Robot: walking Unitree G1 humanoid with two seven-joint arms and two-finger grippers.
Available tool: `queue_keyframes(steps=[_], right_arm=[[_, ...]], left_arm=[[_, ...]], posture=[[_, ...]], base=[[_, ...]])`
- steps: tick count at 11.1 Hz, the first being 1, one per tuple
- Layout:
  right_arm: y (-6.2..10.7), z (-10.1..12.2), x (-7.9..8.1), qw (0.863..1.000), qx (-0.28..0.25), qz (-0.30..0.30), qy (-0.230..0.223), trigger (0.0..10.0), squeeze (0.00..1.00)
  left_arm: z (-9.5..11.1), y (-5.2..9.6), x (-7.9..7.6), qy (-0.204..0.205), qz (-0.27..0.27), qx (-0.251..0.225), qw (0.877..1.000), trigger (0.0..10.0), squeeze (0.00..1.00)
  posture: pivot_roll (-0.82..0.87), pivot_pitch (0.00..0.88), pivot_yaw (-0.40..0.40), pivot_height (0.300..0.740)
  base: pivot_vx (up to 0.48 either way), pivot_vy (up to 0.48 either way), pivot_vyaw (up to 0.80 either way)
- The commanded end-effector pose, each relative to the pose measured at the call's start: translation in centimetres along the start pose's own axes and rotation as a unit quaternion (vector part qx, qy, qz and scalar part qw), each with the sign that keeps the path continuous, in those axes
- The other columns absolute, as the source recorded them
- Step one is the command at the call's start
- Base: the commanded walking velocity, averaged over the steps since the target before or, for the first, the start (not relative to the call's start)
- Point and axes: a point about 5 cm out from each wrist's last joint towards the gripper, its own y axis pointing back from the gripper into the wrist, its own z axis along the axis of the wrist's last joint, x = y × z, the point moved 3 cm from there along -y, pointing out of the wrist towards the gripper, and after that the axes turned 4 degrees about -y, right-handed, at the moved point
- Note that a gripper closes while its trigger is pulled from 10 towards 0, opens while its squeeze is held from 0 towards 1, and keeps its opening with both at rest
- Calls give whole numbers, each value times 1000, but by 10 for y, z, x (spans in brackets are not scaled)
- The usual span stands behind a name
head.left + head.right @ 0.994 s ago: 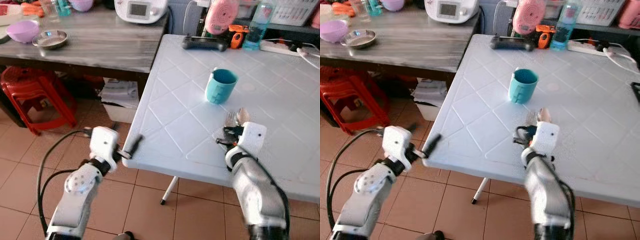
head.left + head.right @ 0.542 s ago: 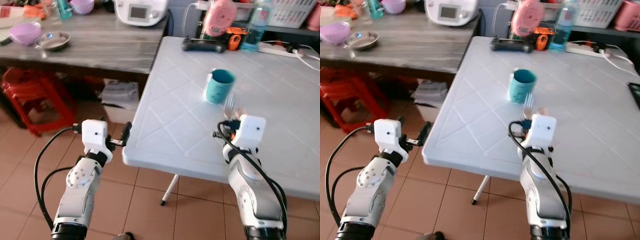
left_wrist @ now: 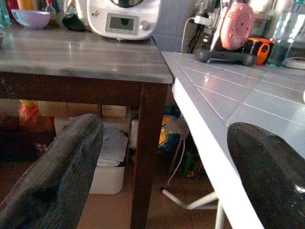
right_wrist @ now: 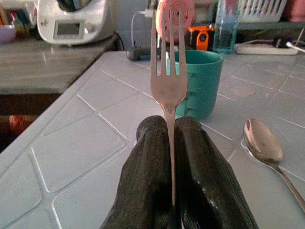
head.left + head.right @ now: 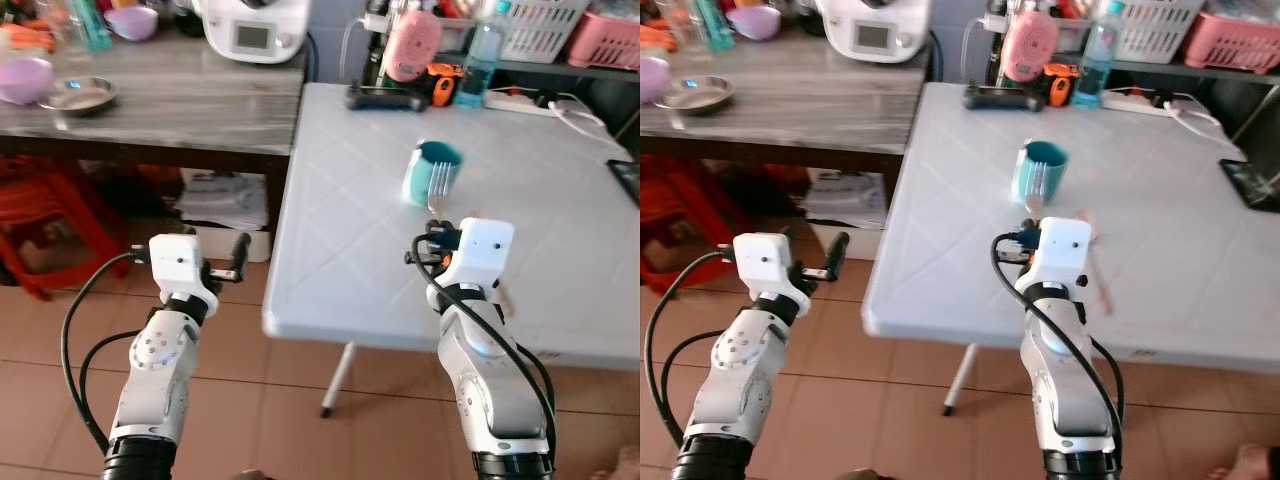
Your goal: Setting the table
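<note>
My right claw [image 5: 437, 222] is clamped on the fork [image 4: 167, 71], tines up, over the white counter [image 5: 350, 230] just in front of the teal cup [image 5: 430, 172].
I should lower it flat beside the spoon [image 4: 263, 141], tines clear of the cup, and release only once it rests. The right wrist view shows the grip and the spoon; the head views show my left claw [image 5: 239, 257], fingers apart, idle off the counter's edge.

No legible text, brand or number anywhere. White appliance [image 3: 125, 19] on wooden counter [image 3: 81, 57] has grey display panel, blank or too blurred to read. Bottle [image 5: 478, 55] label unreadable. Pink round device [image 4: 175, 12] shows spiral pattern only, no lettering.
</note>
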Motion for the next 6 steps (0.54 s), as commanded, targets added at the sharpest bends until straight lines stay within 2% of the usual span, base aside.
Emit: queue_keyframes(steps=[1,5,6], right_arm=[[2,0,-11,1000,-6,-24,5,10000,0],[-2,1,-9,1000,-17,-20,7,10000,0],[-4,3,-7,1000,-22,-19,6,10000,0]], left_arm=[[1,-4,-6,-2,-12,-2,1000,10000,0],[11,-14,-9,0,-12,-18,1000,10000,0],[10,-13,-11,1,-16,-19,1000,10000,0]], posture=[[64,49,-13,740],[90,43,-25,740],[88,41,-26,740]], base=[[0,431,0],[0,438,0],[0,446,-438]])
